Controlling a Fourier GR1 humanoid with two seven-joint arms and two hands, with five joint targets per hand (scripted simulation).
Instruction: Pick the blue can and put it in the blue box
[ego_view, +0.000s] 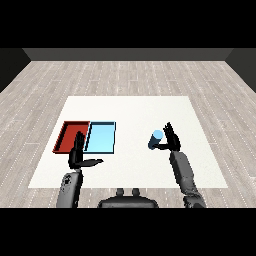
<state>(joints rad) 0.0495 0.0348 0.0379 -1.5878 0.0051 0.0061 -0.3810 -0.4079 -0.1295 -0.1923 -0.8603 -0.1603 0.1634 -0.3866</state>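
The blue can (155, 139) is partly hidden by the right hand (170, 141), so only its round top and one side show. It is small in the view, and it is hard to tell if its bottom touches the white table (140, 112) or is lifted off it. The can is upright. The right hand's fingers are straight and point up just to the right of it. The grey right arm comes up from the lower right corner and is cut off at the bottom.

The can is well to the right of the light blue tray (101, 137). The red tray (70, 135) lies just beside the blue one, on its left.

The left hand (79, 155) is in front of the trays and covers a bit of the red tray's near corner. Its fingers are straight and point up, its thumb sticks out to the right, and it holds nothing. Its arm rises from the lower left.
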